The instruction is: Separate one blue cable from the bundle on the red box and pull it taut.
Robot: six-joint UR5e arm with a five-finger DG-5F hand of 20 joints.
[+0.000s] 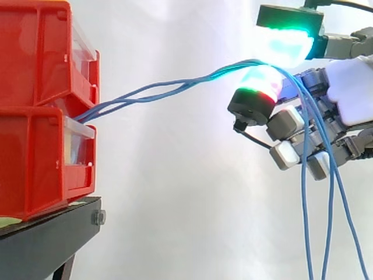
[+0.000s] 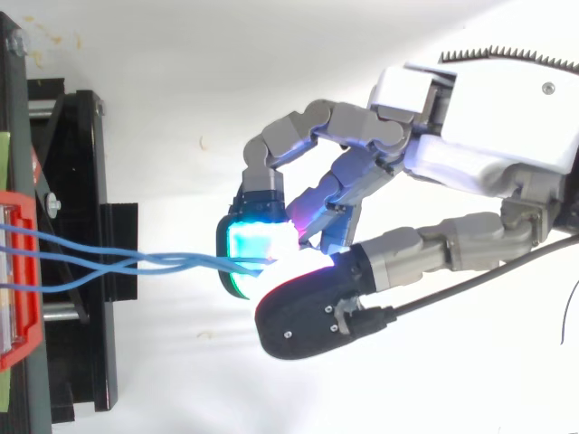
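Nearest, hand (image 2: 470, 136) reaching in from the right, fingers (image 2: 258, 240) curled, glowing ends pressed together on the blue cables (image 1: 175, 90). Cannot tell whether gripping one strand or several. Probably more than one, judging by three strands entering the pinch from the left and loose lengths hanging straight down past the palm.

Beyond the pinch, strands stretched with a slight sag, crossing over one another midway, ending in the gap between the two stacked red boxes (image 1: 35, 146) and held there. Below the boxes, black stand (image 1: 46, 239). Behind everything, white curtain (image 1: 192, 221).

Judged thin, light, limp and smooth. Bends at any touch, carries no weight worth minding, likely to slip through hard fingers under a strong tug. Crossed strands likely to drag their neighbours along. Best taken at the fanned-out stretch nearer the boxes, one strand alone between two fingers, then drawn away steadily rather than jerked, sparing the anchored end.
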